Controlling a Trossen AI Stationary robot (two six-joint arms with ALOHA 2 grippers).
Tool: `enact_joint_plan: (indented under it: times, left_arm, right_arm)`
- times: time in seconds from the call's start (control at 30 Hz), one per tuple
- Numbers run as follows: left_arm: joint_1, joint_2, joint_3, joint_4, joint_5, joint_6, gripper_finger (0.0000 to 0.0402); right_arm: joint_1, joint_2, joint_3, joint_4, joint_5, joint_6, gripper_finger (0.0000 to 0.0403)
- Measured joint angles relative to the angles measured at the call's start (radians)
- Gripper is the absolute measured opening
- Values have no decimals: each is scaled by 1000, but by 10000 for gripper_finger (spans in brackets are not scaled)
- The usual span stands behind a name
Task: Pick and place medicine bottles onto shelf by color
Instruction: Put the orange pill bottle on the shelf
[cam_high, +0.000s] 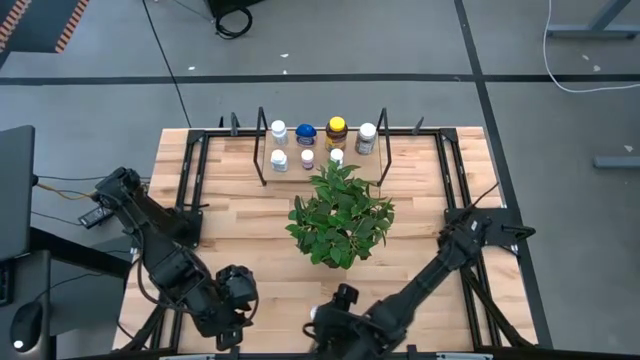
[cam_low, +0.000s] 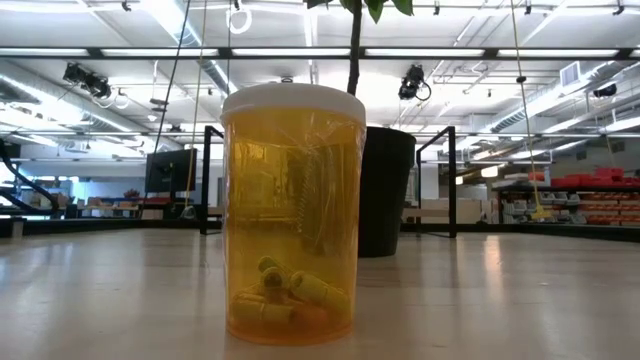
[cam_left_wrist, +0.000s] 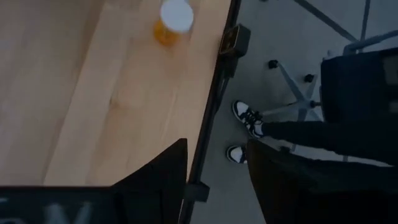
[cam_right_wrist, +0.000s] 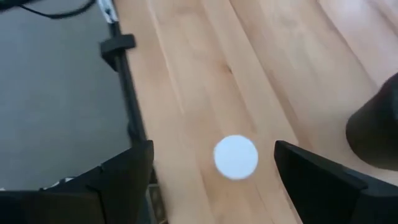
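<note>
Amber bottle (cam_right_wrist: 236, 157) upright on table (cam_right_wrist: 205, 74), right claw (cam_right_wrist: 214, 177) open above.

Glossy translucent amber bottle (cam_low: 292, 215) on smooth wooden table (cam_low: 520, 300).

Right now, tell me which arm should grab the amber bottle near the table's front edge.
Right, most likely. Its open claw hangs directly over the bottle, with the white cap showing in its opening. The left claw, also open, views the bottle from farther off.
</note>
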Motion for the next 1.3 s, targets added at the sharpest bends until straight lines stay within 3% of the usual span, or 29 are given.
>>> enact_joint_plan:
  times: [0.43, 0.73, 1.3]
  left_arm:
    - [-108, -9, 0, -41, -1, -86, 172]
    - [-137, -9, 0, -24, -22, -132, 172]
    - [-137, -9, 0, 12, -63, -130, 172]
  right_arm:
    - [-56, 44, -24, 14, -73, -23, 340]
    - [-58, 45, -133, 63, -152, -5, 340]
    - [-107, 44, -207, 173, -143, -3, 340]
